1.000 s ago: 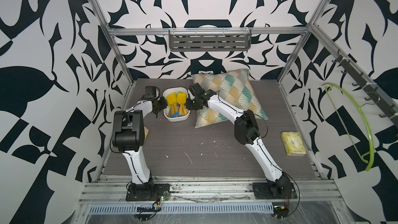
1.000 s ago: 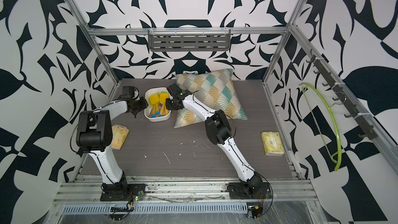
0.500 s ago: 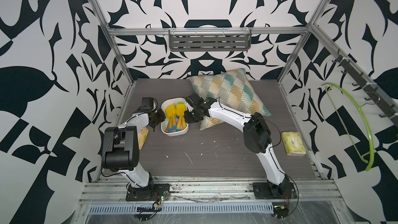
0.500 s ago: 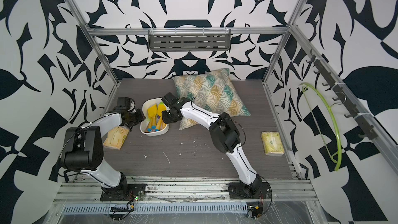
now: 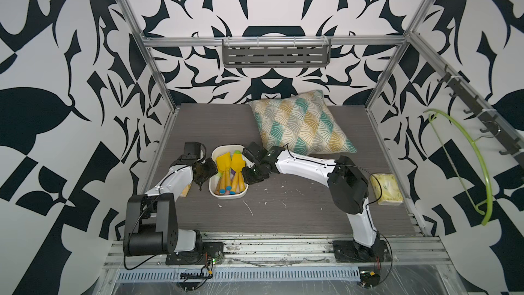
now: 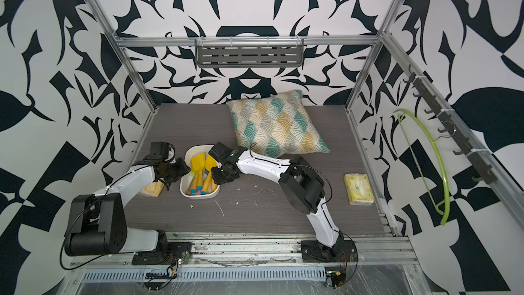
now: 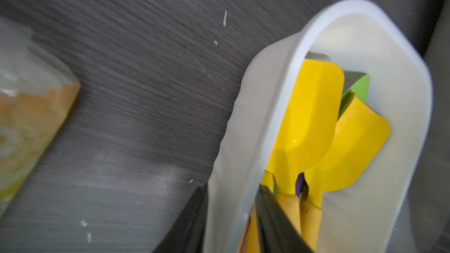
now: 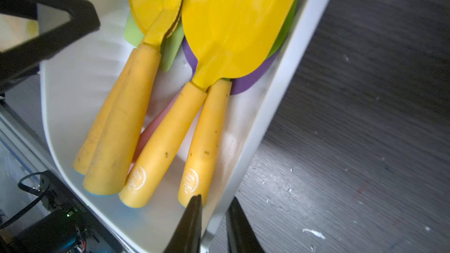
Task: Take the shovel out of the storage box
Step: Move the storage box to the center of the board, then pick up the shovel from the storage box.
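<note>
Item: storage box (image 5: 226,196), white, mid-left on tabletop (image 5: 283,217), btwn both arms.
Contents: yellow shovels (image 5: 222,163), all inside. None out yet, so extraction is left to do.
Grip: right claw (image 8: 211,220) pinching box's right wall. The left claw (image 7: 231,217) is astride left wall; gripping or slack, can't tell.
Chg vs earlier: box + arms now nearer, clear of pillow (image 5: 300,126).

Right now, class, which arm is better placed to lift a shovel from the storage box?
Probably left. The right gripper pinches the storage box wall, steadying it; the left gripper straddles the opposite wall, jaws wider, one finger beside the shovels.
</note>
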Controlling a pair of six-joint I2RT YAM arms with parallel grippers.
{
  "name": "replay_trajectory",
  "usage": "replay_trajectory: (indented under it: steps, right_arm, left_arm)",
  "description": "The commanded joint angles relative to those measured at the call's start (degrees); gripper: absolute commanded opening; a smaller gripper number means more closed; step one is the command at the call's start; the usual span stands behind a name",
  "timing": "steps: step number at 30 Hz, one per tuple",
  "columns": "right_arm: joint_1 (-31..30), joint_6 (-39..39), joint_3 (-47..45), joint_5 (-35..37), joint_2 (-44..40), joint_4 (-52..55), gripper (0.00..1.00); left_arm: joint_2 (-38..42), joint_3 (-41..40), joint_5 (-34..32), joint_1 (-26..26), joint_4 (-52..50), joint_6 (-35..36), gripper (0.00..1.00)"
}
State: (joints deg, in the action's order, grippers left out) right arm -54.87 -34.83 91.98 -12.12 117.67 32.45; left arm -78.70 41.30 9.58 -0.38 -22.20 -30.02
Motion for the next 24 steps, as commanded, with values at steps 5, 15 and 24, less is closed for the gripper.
replay_trajectory:
  steps: [5,15,24]
  right_arm:
    - [-0.20,-0.45,-0.62,0.75,-5.12,0.11,0.33]
    - [-0.55,0.55,-6.94,6.49,-14.57,2.53,0.37]
    - [-0.50,0.39,-15.08,9.65,-21.35,2.41,0.37]
  left_arm:
    - [5.22,1.98,-4.30,-0.05,-6.65,0.93,0.68]
    - [9.12,10.22,-1.84,-5.00,-15.41,0.41,0.58]
    - [-0.90,13.36,0.46,-13.55,-19.65,-0.80,0.48]
